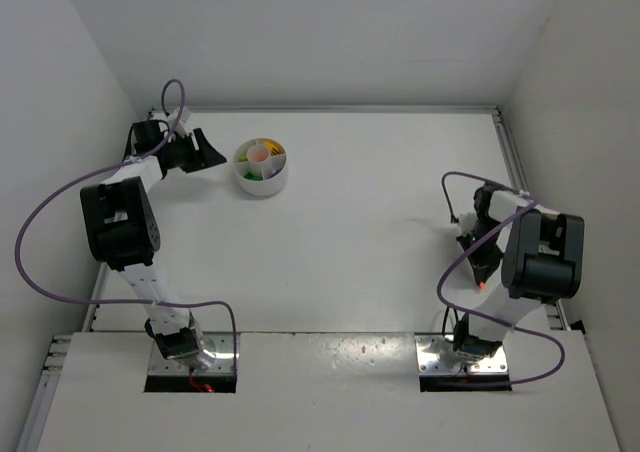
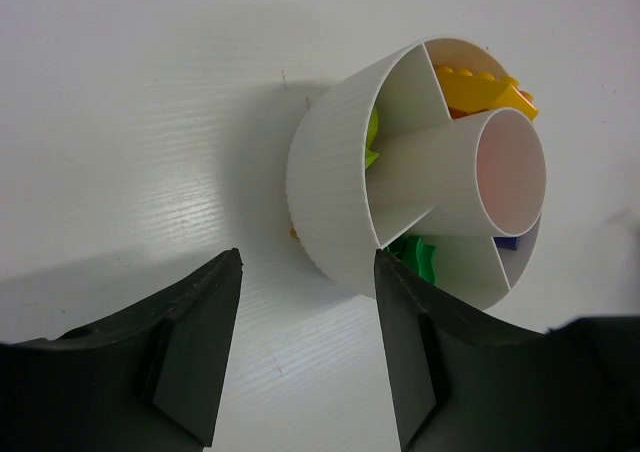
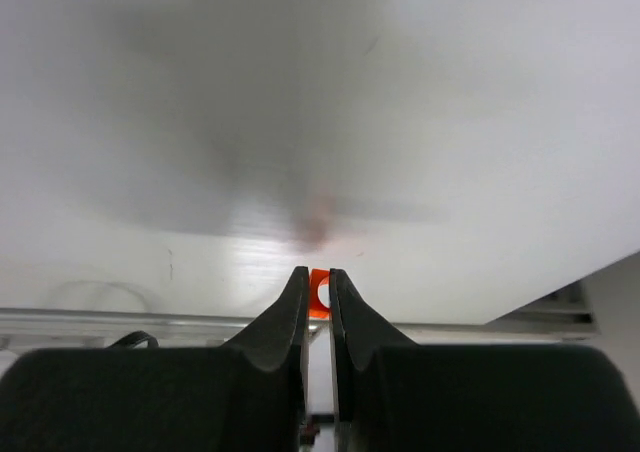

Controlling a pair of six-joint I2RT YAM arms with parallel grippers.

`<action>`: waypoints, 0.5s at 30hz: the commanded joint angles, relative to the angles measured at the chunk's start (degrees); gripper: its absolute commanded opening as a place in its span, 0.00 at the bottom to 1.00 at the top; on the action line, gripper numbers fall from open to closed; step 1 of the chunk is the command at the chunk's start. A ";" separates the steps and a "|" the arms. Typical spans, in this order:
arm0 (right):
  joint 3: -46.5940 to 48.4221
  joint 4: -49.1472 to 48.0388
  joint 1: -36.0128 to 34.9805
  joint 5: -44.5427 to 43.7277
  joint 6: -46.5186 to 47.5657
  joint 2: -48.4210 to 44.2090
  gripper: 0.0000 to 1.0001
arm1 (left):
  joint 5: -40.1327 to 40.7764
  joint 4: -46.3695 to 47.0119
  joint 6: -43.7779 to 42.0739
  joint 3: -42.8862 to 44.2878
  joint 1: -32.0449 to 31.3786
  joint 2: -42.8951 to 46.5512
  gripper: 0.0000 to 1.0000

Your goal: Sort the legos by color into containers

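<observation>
Item: right gripper (image 3: 319, 290), low over the white table (image 1: 370, 232) at its right side, close to the right edge rail. The jaws are drawn in until they are almost touching, and a small orange lego (image 3: 319, 294) is pinched at the very fingertips. Only a sliver of it shows between the black fingers (image 3: 290, 317). From above it reads as a red speck under the arm. Item: left gripper (image 2: 305, 342), at the far left of the table. The jaws stand about half apart and hold nothing, both fingers pointing toward the dish. Item: dish (image 2: 330, 192), round, white, ribbed outer wall, on the far left part of the table just ahead of the left gripper. It sits beyond the fingertips and not between them, and whether the nearer finger touches its wall cannot be told. Inner walls run from a centre tube (image 2: 510, 167) to the rim. Contents visible: a yellow-orange brick (image 2: 480, 90) in the upper section, green pieces (image 2: 425, 257) in the lower section and a blue piece (image 2: 510, 242) in the section beside them. The two grippers are well apart.
</observation>
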State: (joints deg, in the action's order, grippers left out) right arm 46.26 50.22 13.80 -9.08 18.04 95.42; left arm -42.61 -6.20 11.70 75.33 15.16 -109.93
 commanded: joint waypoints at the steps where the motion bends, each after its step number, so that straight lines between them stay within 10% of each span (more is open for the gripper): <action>1: 9.88 0.66 -0.44 4.68 -0.29 1.61 0.00 | -0.63 2.68 0.68 0.78 0.84 0.42 0.61; 15: 44.68 0.68 -13.44 24.89 -8.09 10.22 0.00 | 6.82 -4.25 -4.41 -3.25 -2.58 13.94 0.61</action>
State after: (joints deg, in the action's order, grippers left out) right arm 83.88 53.19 3.44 7.62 14.31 104.62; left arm -38.41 -9.30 10.09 72.79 14.33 -103.31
